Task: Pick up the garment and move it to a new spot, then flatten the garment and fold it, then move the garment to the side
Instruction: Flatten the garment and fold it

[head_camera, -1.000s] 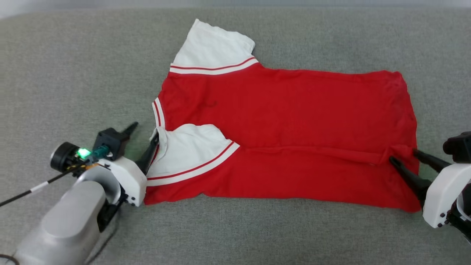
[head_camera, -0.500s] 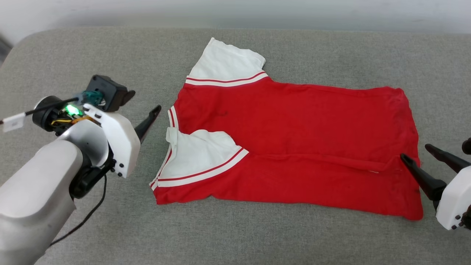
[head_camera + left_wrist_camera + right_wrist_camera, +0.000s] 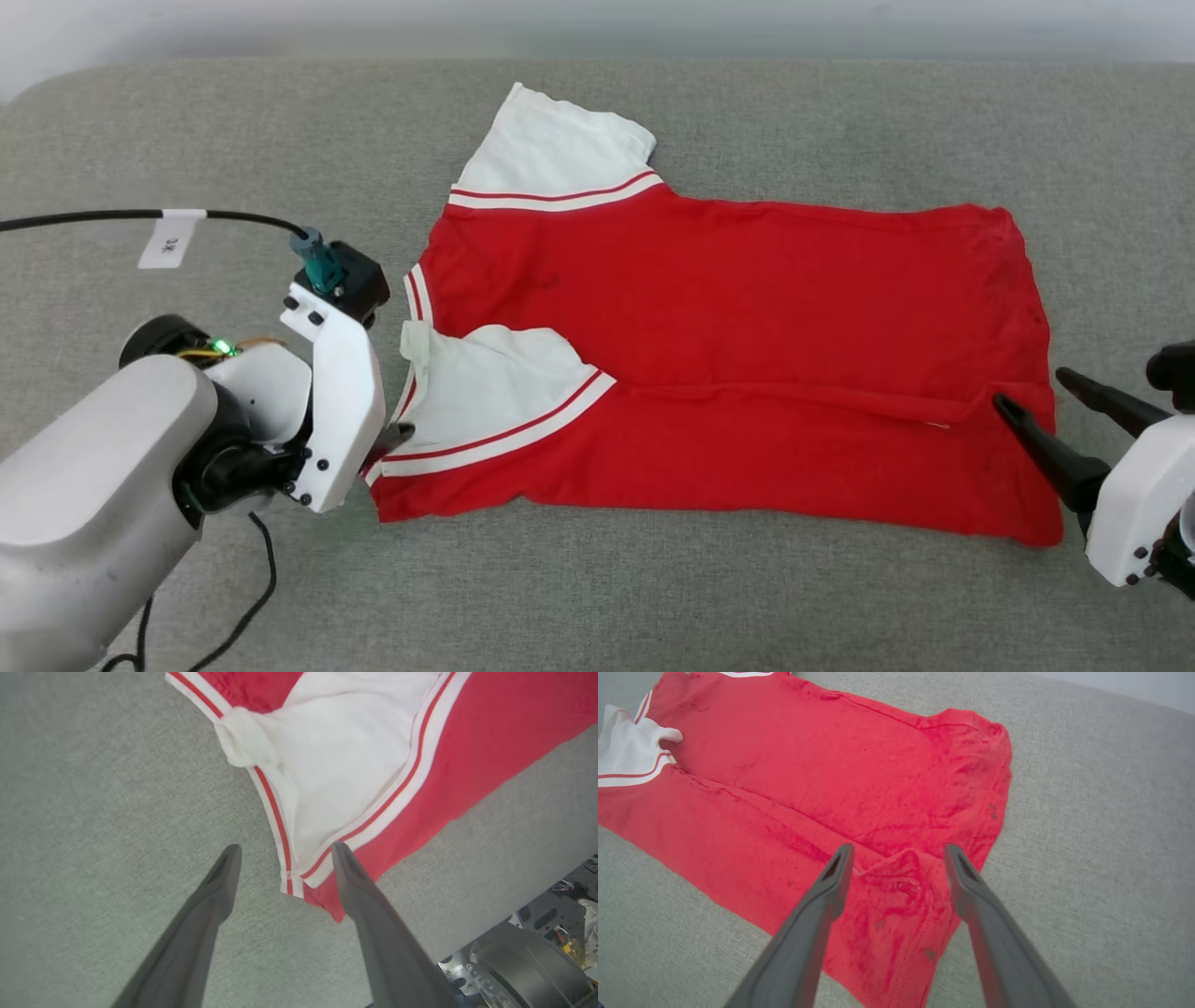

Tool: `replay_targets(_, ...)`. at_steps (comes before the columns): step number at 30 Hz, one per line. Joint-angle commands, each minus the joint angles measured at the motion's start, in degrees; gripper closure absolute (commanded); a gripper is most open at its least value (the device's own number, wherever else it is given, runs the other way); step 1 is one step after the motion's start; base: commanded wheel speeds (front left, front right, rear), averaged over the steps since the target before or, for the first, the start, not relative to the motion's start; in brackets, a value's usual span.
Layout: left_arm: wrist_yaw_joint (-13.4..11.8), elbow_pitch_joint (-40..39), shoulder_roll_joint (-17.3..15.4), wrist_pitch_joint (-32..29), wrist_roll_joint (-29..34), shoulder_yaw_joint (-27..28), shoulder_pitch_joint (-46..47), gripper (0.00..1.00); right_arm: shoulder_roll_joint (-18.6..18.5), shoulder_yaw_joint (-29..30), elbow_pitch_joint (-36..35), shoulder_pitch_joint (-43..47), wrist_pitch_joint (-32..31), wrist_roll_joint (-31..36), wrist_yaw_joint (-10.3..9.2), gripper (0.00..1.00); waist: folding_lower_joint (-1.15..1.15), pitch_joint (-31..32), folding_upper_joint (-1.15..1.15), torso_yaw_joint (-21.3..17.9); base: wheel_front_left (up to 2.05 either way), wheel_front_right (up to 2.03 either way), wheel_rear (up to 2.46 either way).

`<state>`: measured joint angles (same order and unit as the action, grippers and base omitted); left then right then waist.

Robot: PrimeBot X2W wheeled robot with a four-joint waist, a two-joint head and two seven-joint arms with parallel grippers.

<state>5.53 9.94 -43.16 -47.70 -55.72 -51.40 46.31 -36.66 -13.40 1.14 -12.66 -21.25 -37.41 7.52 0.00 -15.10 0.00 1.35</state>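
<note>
The garment point(image 3: 728, 308) is a red shirt with white sleeves, lying spread on the grey cushion. Its near side is folded up over the body, and one white sleeve point(image 3: 485, 383) rests on top. My left gripper point(image 3: 285, 851) is open and hovers over the garment's near left corner point(image 3: 327, 900), one finger on each side of the striped sleeve edge. One dark fingertip point(image 3: 400, 433) shows below the wrist housing. My right gripper point(image 3: 1032, 389) is open at the hem end, straddling a small wrinkled ridge point(image 3: 901, 877) of red cloth without pinching it.
The grey cushion point(image 3: 653, 579) extends well past the garment on every side, with a pale wall behind its rounded far edge. A black cable with a white tag point(image 3: 168, 241) arcs over the left arm. Part of the robot's base point(image 3: 528, 970) shows below the cushion's edge.
Both grippers have opened a little wider. The left one swung from the collar side to the near left corner. The right one stayed by the hem. The head camera shifted.
</note>
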Motion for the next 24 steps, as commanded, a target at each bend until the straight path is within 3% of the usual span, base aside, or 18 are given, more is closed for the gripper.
replay_targets(1,-0.2,0.35,0.21,-0.92,-0.6,-0.2,-0.18,0.0,0.39,0.0,-0.27,0.1,-0.33,-0.03,-0.07,0.0,0.0,-0.28,0.0,-0.31,0.0,0.0,0.0)
replay_targets(9,-1.66,4.68,1.31,-7.81,-4.57,-2.32,-2.5,0.0,1.25,-0.9,-0.3,-1.64,-2.3,-0.28,-0.06,0.0,0.0,-1.68,0.0,-1.92,0.0,0.0,0.0)
replay_targets(15,-1.09,8.58,3.28,-6.88,-3.73,-4.24,-4.06,0.0,1.4,-1.02,0.32,-3.26,-2.5,-0.57,-0.06,0.0,0.0,-2.24,0.0,-2.78,0.0,0.0,0.0)
replay_targets(16,-0.86,9.06,3.54,-6.42,-3.23,-4.57,-3.99,0.57,1.12,-1.17,0.37,-3.57,-2.66,-0.54,-0.07,0.0,0.0,-2.16,0.0,-2.9,0.0,0.0,0.0)
replay_targets(17,-0.52,9.56,3.74,-6.25,-3.04,-4.91,-3.95,1.0,0.91,-1.33,0.34,-3.98,-2.82,-0.64,-0.06,0.0,0.0,-2.01,0.0,-3.0,0.0,0.0,0.0)
replay_targets(24,1.2,9.41,2.76,-4.51,-1.87,-5.9,-2.28,1.0,-3.89,-4.08,-0.75,-9.02,-9.49,-2.22,-0.06,0.0,0.0,-0.01,0.0,-3.54,0.0,0.0,0.0)
